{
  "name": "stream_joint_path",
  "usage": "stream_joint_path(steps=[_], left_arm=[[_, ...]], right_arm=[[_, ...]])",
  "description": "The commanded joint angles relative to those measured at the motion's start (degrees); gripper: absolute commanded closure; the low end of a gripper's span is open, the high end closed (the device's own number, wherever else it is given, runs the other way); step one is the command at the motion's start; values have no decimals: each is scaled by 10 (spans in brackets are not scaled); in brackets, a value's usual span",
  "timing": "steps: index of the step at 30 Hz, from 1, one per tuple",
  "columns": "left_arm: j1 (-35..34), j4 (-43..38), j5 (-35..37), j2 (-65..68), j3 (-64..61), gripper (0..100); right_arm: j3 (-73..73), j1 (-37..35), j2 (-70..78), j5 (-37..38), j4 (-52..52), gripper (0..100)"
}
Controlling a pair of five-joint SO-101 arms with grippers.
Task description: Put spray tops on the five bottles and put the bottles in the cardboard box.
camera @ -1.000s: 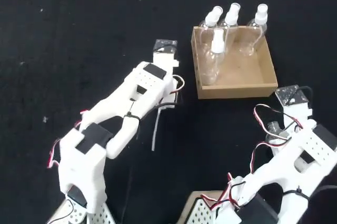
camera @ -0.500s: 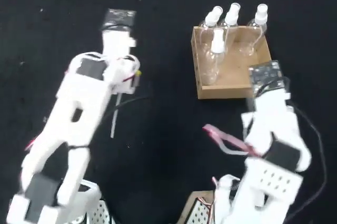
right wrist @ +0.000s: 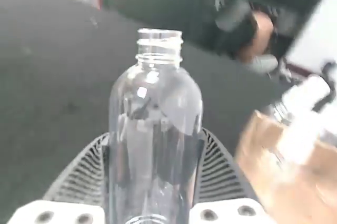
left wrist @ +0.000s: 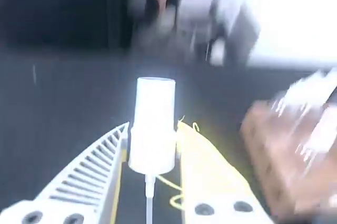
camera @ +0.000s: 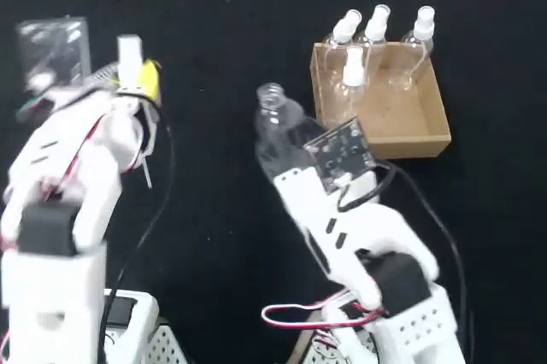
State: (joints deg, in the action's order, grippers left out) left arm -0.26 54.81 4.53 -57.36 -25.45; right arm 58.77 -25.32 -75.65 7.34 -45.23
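Bench (camera: 214, 39), high view. Cardboard box (camera: 385, 149) sits far right. Inside it: three capped bottles (camera: 376, 26) in a row along the far wall, tops leaning out over that rim; a fourth capped bottle (camera: 346, 95) nearer, against the box's left wall.

Uncapped bottle (camera: 278, 129) just left of the box, held between the fingers of the right tool (right wrist: 155, 145), neck pointing to the far side.

Spray top (camera: 130, 49) far left, well apart from bottle and box, gripped in the left tool (left wrist: 152, 129), tube trailing toward the near side.
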Motion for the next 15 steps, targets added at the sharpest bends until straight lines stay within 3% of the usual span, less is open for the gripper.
stream_joint_path(steps=[1,9,15], left_arm=[[-2,-65,0,-96,7,970],[0,-199,6,-122,-35,970],[5,-314,119,-120,-102,970]], right_arm=[[39,-24,-10,-28,125,987],[142,-25,-15,-99,285,987],[160,-25,-15,-98,299,987]])
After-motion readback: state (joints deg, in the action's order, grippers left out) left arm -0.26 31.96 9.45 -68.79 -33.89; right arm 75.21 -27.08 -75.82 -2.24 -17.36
